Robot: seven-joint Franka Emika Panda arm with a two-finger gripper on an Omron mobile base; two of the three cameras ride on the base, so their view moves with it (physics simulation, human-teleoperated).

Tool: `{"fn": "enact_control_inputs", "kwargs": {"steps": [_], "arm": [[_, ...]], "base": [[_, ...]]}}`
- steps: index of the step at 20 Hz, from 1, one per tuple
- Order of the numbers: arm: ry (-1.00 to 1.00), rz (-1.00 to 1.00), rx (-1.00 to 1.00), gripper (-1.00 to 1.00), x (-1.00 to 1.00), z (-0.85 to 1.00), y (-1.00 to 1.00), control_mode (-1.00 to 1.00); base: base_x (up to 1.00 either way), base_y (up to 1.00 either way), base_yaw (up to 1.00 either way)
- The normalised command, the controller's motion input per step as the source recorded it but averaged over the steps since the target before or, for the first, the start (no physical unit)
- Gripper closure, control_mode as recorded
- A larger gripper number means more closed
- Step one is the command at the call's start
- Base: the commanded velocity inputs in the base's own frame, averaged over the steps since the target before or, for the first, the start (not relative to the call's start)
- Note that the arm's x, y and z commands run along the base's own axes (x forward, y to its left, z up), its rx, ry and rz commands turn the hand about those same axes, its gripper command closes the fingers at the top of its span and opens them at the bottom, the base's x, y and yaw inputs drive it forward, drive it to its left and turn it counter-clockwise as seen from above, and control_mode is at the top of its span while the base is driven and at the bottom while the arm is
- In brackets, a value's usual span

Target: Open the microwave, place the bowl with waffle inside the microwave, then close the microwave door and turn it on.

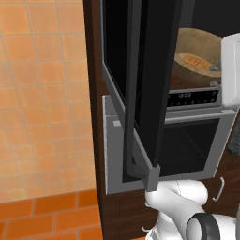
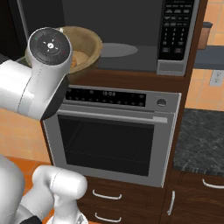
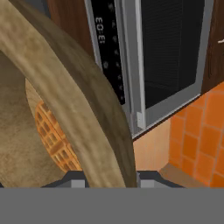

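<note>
Wooden bowl (image 3: 74, 100) rim clamped by gripper (image 3: 107, 181), waffle (image 1: 194, 61) inside, microwave door (image 1: 140, 89) open

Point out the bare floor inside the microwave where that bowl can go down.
Free: the microwave floor around its round plate, between the bowl and the keypad wall. Crowded: the left front edge, where the gripper grips the bowl's rim, waffle inside, beside the open microwave door.
</note>
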Motion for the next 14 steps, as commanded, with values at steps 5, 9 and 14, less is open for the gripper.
{"fn": "enact_control_inputs", "kwargs": {"steps": [5,9,14], "arm": [[-0.18,-0.07,0.04,1.00,0.56,0.00,0.24,-1.00],[-0.13,-0.10,0.05,1.00,0.76,0.00,0.13,-1.00],[0.00,-0.07,0.07,1.00,0.75,0.00,0.00,-1.00]], "base": [[0.00,0.00,0.00],[0.00,0.00,0.00],[0.00,0.00,0.00]]}}
